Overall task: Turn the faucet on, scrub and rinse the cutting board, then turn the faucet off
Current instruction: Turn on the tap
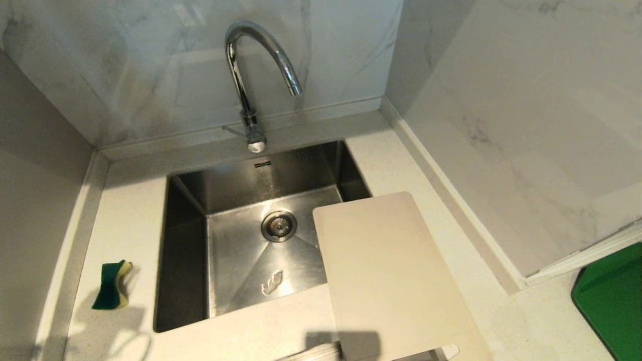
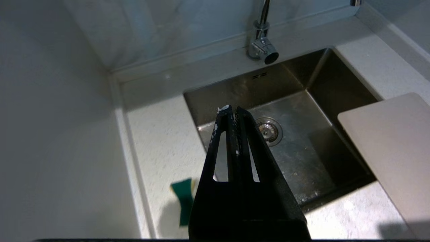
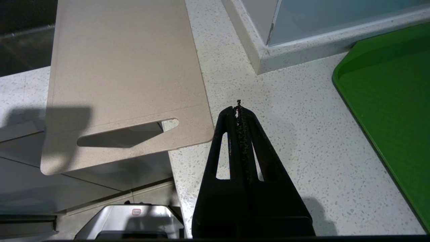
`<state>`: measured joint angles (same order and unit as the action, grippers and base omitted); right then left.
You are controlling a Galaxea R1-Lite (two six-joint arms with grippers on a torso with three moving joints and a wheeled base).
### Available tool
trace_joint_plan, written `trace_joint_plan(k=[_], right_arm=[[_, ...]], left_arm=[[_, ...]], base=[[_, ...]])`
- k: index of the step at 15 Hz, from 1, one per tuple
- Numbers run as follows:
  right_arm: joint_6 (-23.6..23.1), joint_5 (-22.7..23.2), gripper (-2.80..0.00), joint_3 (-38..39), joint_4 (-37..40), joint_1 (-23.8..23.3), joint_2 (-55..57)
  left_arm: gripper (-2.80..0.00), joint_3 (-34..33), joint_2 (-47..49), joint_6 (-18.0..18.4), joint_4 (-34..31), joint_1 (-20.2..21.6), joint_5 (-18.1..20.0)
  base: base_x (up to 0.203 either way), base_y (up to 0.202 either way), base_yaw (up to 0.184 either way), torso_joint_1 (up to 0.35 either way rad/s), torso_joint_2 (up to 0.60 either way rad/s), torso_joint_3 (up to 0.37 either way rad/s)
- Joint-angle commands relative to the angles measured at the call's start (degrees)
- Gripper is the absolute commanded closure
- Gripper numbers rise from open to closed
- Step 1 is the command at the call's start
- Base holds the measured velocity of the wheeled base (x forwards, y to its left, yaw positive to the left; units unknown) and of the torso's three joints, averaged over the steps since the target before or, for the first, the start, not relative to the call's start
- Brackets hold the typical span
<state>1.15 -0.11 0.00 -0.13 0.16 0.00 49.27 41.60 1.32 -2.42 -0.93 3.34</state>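
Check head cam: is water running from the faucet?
No. The faucet spout shows no stream, and the sink floor beneath it has only a small patch of foam near the front.

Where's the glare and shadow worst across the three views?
Head view: glare on the sink floor and the faucet; shadows around the sponge. Left wrist view: sink interior dark. Right wrist view: shadow across the cutting board near its slot.
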Motion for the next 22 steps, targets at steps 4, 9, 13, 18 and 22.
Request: trace_joint_plan(k=[4,9,13,18,22], right_arm=[[0.00,0.02,0.00,0.00,-0.04,0.02,0.00],[0.00,0.02,0.00,0.00,-0.04,0.02,0.07],[0.00,0.02,0.00,0.00,-0.04,0.02,0.00],[0.00,-0.03,0.00,0.00,-0.04,0.02,0.00],[0.00,0.02,0.00,0.00,-0.04,0.02,0.00]], left_arm=[[0.00,21.51,31.97,0.09,0.04,-0.87,1.50],[0.00,40.46,54.45,-0.37,0.04,-4.29,1.72],[0.00,52.07,66.88,-10.13,0.04,-7.14,1.77],[0.00,60.76,74.71,-27.22,0.04,-10.70,1.65],[-2.80,61.08,75.19,-27.75,0.04,-15.11,-4.05]], base=[[0.000,0.000,0.000,0.000,0.00,0.000],[0.000,0.000,0.000,0.000,0.00,0.000],[0.000,0.000,0.000,0.000,0.00,0.000],[0.000,0.000,0.000,0.000,0.00,0.000],[0.000,0.000,0.000,0.000,0.00,0.000]])
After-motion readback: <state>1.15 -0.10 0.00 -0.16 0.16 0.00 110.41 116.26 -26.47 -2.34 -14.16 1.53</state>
